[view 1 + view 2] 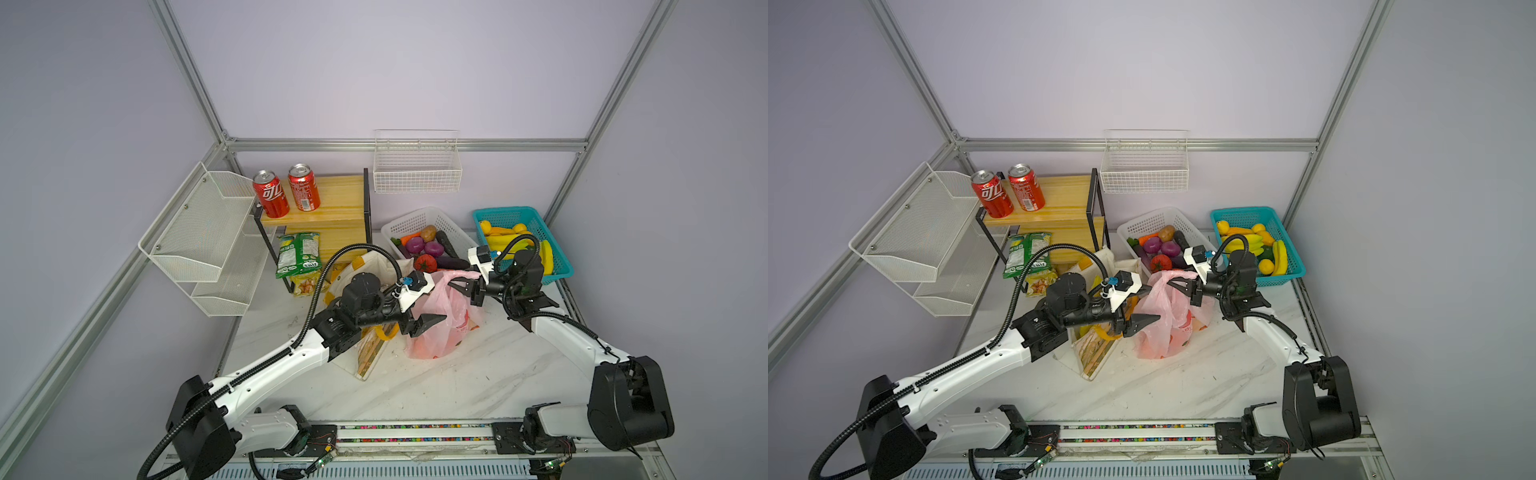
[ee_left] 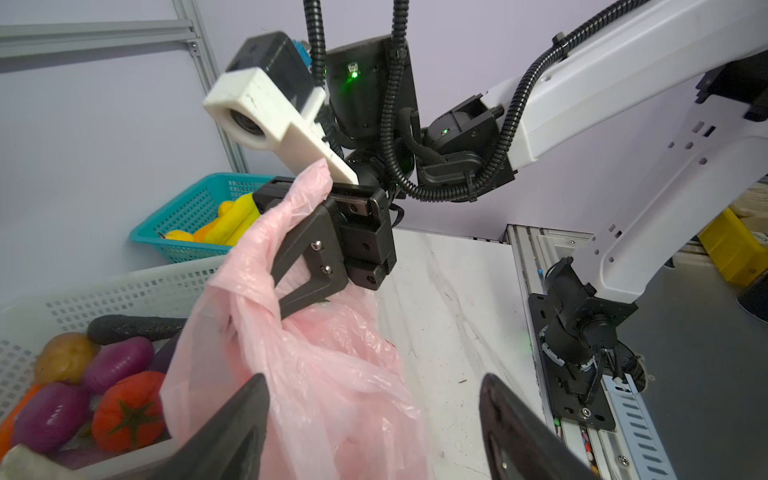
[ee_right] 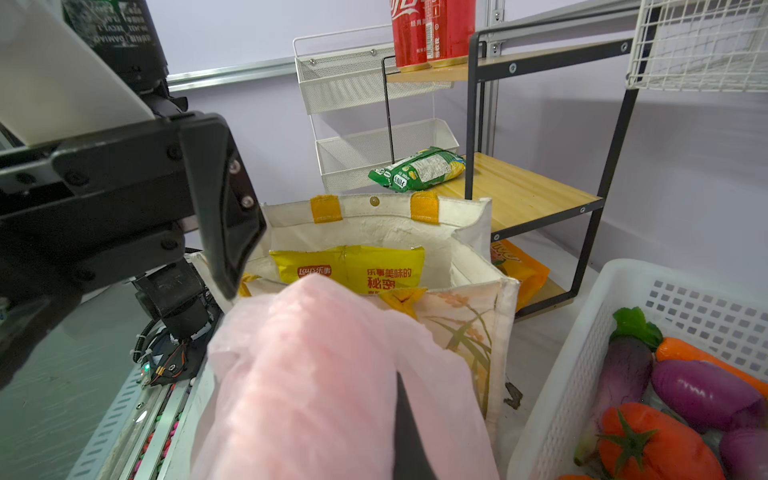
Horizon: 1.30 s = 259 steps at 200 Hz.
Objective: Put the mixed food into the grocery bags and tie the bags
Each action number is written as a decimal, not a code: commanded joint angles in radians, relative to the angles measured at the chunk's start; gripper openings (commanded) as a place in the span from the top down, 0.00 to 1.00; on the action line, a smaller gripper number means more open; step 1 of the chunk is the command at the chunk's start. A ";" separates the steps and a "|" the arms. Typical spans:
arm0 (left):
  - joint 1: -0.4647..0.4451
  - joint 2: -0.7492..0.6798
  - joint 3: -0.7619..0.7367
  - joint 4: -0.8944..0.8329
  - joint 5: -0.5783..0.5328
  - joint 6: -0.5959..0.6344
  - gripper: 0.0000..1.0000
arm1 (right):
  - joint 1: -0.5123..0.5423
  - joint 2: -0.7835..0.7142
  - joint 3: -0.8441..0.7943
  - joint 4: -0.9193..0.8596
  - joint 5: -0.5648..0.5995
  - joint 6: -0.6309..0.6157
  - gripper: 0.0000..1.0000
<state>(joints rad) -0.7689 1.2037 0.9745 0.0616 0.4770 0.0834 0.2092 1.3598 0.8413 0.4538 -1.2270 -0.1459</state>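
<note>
Holding the pink plastic bag point(image 1: 434, 336) by its twisted handle: right pincer point(image 1: 462, 287), clamped. Bag stands on desk point(image 1: 457, 386), just beside canvas tote point(image 3: 465, 316). Left pincer point(image 2: 372, 386): spread wide, gripping nothing. Yellow crisp packet point(image 3: 353, 270): inside tote.

The left gripper point(image 1: 424, 305) is hovering with its jaws spread wide; just beyond its fingertips the right gripper point(image 1: 455, 286) is pinching tight, both arms reaching inward.
</note>
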 commanded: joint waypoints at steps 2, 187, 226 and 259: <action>0.031 -0.043 -0.041 -0.010 -0.058 0.040 0.30 | -0.004 0.002 0.041 -0.046 -0.041 -0.064 1.00; -0.093 0.352 0.133 0.239 0.055 -0.118 0.74 | 0.026 -0.111 -0.192 0.369 0.116 0.550 1.00; -0.084 0.343 0.105 0.244 0.077 -0.093 0.59 | 0.026 -0.116 -0.200 0.380 0.050 0.581 1.00; -0.052 0.302 0.049 0.241 0.102 -0.083 0.48 | 0.026 -0.117 -0.208 0.381 0.026 0.597 1.00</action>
<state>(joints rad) -0.8486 1.5639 1.0000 0.2455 0.5430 -0.0044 0.2314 1.2667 0.6449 0.7731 -1.1511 0.4099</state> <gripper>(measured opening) 0.479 0.047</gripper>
